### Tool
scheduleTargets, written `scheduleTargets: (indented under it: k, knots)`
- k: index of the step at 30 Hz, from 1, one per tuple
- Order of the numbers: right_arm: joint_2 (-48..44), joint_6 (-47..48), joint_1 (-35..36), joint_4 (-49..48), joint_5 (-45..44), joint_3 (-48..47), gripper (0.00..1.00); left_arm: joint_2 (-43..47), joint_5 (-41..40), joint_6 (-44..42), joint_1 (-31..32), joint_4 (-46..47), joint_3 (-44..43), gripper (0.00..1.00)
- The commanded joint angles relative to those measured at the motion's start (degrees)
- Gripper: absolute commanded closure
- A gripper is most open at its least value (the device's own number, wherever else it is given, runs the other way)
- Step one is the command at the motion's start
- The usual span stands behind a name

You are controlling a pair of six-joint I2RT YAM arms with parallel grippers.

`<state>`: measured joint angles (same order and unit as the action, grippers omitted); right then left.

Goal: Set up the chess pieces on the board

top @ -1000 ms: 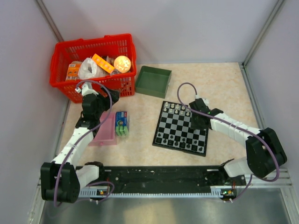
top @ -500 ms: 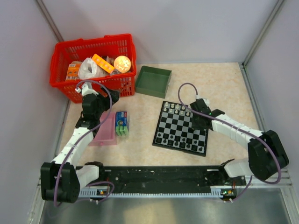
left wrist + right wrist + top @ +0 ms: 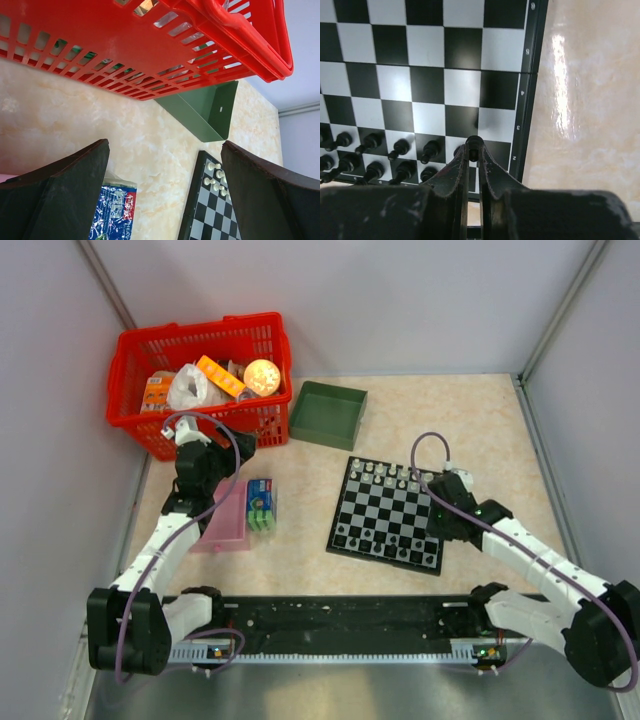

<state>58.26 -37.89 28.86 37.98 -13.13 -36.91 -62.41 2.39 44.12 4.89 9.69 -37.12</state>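
The board (image 3: 385, 506) lies right of centre, with white chess pieces (image 3: 386, 472) along its far row and black ones (image 3: 375, 540) along its near rows. My right gripper (image 3: 436, 532) hangs over the board's near right corner. In the right wrist view it (image 3: 474, 150) is shut on a black chess piece (image 3: 474, 142), above the squares beside the board's rim (image 3: 526, 105); several black pieces (image 3: 400, 147) stand to its left. My left gripper (image 3: 232, 448) is open and holds nothing, by the red basket; its wrist view shows it (image 3: 165, 200) over bare table, with white pieces (image 3: 216, 175) to its right.
A red basket (image 3: 200, 370) of groceries stands at the far left, with a green tray (image 3: 328, 412) to its right. A pink tray (image 3: 225, 525) and a blue-green packet (image 3: 261, 505) lie left of the board. Walls close in both sides.
The right arm has swung from the board's right middle toward its near right corner, and its jaws have closed on a black piece. The left arm has not moved.
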Motion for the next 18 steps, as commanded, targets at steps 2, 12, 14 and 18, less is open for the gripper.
scheduleTargets:
  k: [2,12,14,18]
  knots:
    - [-0.2,-5.9,3.2,3.5,-1.5,1.0,0.97,-0.4,1.5,0.6,-0.3,3.9,0.4,0.01]
    - [1.1,-9.1,5.7,5.3,-4.9,0.7,0.98,0.4,0.9,0.3,-0.4,3.3,0.5,0.01]
    - [1.2,-9.3,5.7,5.5,-5.4,0.7,0.98,0.5,0.9,0.3,-0.4,3.3,0.5,0.01]
    - [1.9,-9.2,5.7,5.7,-5.6,0.6,0.98,0.4,0.9,0.3,-0.4,3.2,0.5,0.01]
